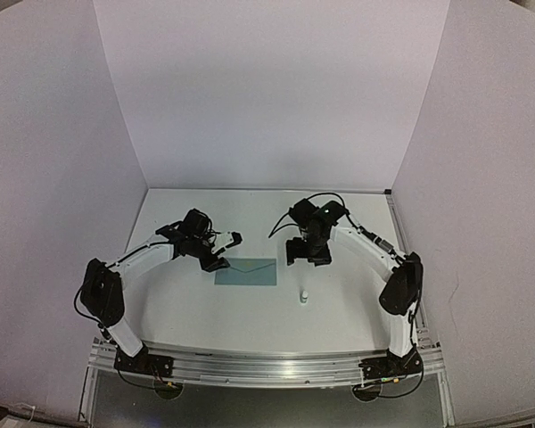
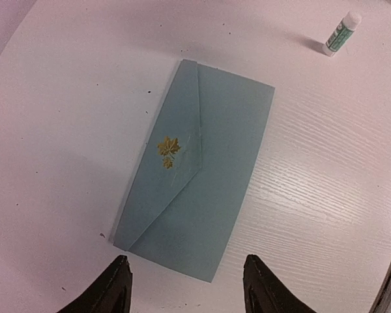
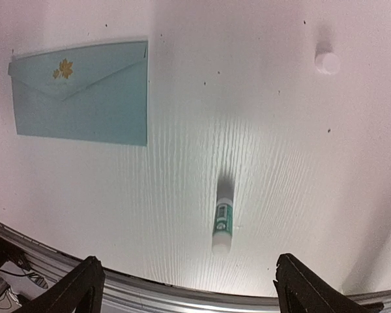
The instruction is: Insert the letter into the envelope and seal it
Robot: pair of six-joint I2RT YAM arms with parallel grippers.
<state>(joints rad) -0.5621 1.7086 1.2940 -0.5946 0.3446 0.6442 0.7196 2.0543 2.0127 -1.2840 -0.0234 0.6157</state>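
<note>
The teal envelope (image 1: 246, 272) lies flat on the white table, its triangular flap folded down with a gold leaf mark on it. It also shows in the left wrist view (image 2: 202, 182) and the right wrist view (image 3: 85, 104). The tan letter is not in view anywhere. My left gripper (image 1: 225, 252) hovers open and empty above the envelope's left end; its fingertips (image 2: 120, 270) stand wide apart. My right gripper (image 1: 308, 259) hovers open and empty to the right of the envelope, its fingers (image 3: 287, 270) spread wide.
A small white glue stick with a green label (image 1: 303, 297) stands upright in front of the envelope's right end, seen too in the left wrist view (image 2: 341, 34) and the right wrist view (image 3: 223, 218). A small white cap (image 3: 327, 62) sits farther back. A metal rail (image 1: 267, 366) runs along the near table edge.
</note>
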